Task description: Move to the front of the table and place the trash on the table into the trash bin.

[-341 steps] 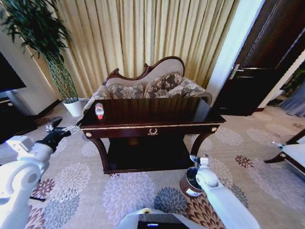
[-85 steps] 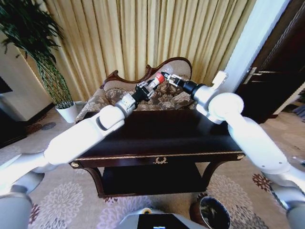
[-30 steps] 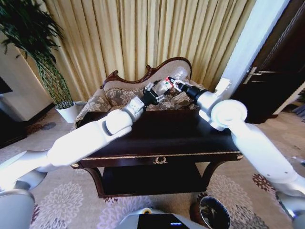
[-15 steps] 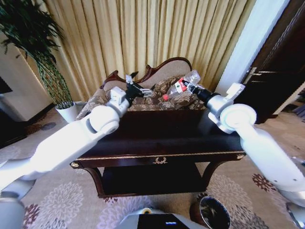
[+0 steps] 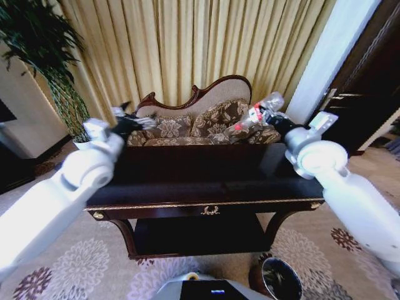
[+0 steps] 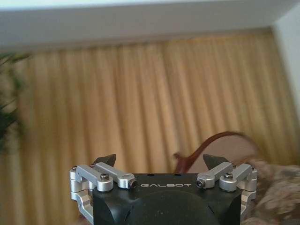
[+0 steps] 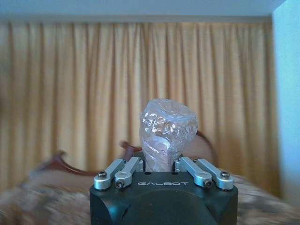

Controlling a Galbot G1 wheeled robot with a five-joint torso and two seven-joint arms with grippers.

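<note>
The bottle (image 5: 262, 107) is off the table (image 5: 206, 181), pinched in the right gripper (image 5: 265, 112) above its far right corner. The left gripper (image 5: 134, 120), fingers spread and empty, hangs over the far left corner. Dropping it into the bin (image 5: 279, 279) remains.

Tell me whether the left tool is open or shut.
Open: the left tool shows its fingertips spread wide apart, nothing between them.

Clear red-labelled bottle (image 5: 261, 110), dark gold-trimmed table (image 5: 206, 187), floral sofa (image 5: 200, 122), golden curtains (image 5: 206, 44).
</note>
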